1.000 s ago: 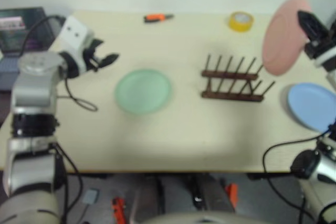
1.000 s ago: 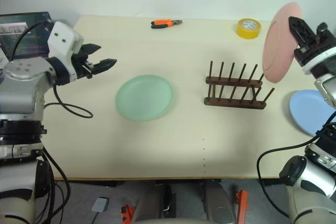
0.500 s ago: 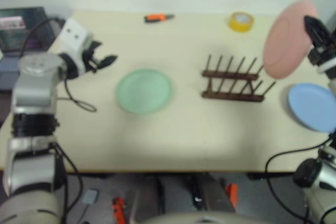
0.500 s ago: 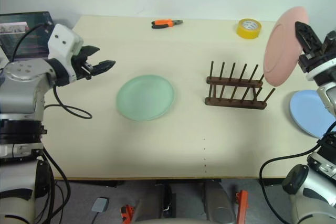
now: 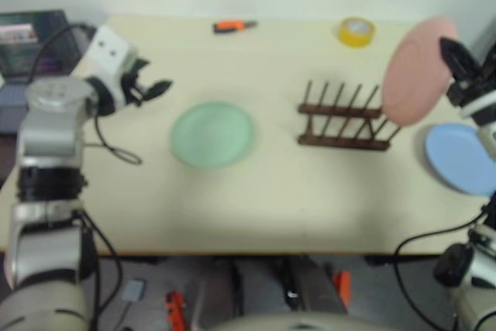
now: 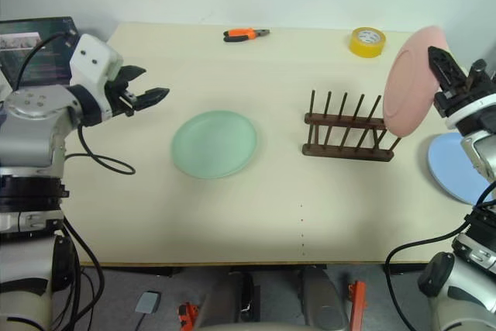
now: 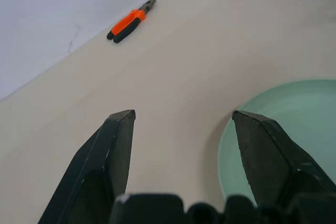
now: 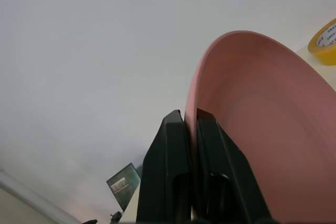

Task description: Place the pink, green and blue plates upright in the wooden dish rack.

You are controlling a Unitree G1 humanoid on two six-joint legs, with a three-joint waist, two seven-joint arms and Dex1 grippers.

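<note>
My right tool point(image 6: 450, 72) pinches the pink plate point(image 6: 408, 81) by its rim, upright above the wooden dish rack point(image 6: 346, 129) right end. Rim-only grip: it may slip or hit pegs, missing the slot. Left tool point(image 6: 144, 92) hangs open near the green plate point(image 6: 214, 144); blue plate point(image 6: 453, 167) flat on worktop point(image 6: 271, 207).

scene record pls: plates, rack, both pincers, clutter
pink plate: held on edge in the air at the rack's right end, not in a slot
green plate: flat on table, left of rack
blue plate: flat at table's right edge
wooden dish rack: no plate in it
right pincer: shut on pink plate's rim
left pincer: open, holding nothing, beside green plate
clutter: orange pliers, yellow tape roll at far edge
</note>
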